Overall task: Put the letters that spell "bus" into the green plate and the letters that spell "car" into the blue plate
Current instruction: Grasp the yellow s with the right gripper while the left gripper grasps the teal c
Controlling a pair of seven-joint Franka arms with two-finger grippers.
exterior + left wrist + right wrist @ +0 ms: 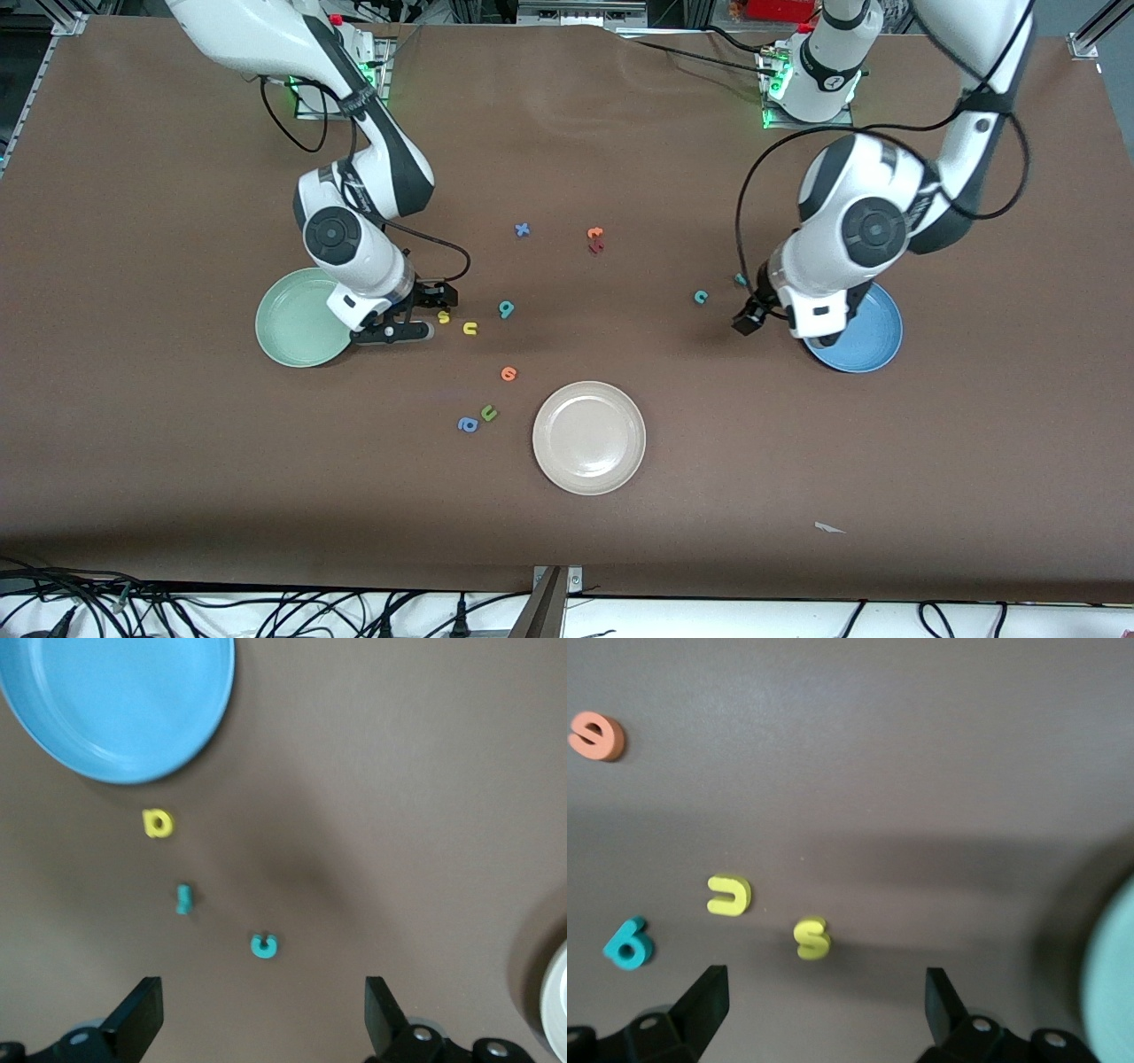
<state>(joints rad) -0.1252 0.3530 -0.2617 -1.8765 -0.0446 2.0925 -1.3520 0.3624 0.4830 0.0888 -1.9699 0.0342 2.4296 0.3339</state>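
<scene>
Lowest in the front frame, near centre, I see the cream plate (589, 437), bare; it is not part of my job. Just up and toward frame left lie a blue "a" (467, 424) and a green "u" (488, 412), then an orange round letter (508, 374); I judge all three decoys to leave alone.

Higher, at mid-frame left, is my working cluster: the yellow "s" (444, 316), the yellow "u" (470, 329) and the teal looped letter (506, 308), lined up beside the green plate (292, 330), which looks bare where I can see it. The right gripper (431, 312) sits low just by the "s" with its fingers spread wide and nothing between them; in the right wrist view the "s" (812, 938) lies between the two fingers, so I take this as lining up for the first pick of "bus".

At mid-frame right, the left gripper (749, 317) hangs beside the blue plate (873, 341), fingers spread and holding nothing; the left wrist view shows the teal "c" (263, 945), the thin teal "r" (182, 899) and the yellow "a" (158, 823) strung toward that plate's rim, none in it yet.

Highest, near upper centre, a blue "x" (522, 230) and an orange letter touching a red one (595, 240) lie well apart from both plates.
</scene>
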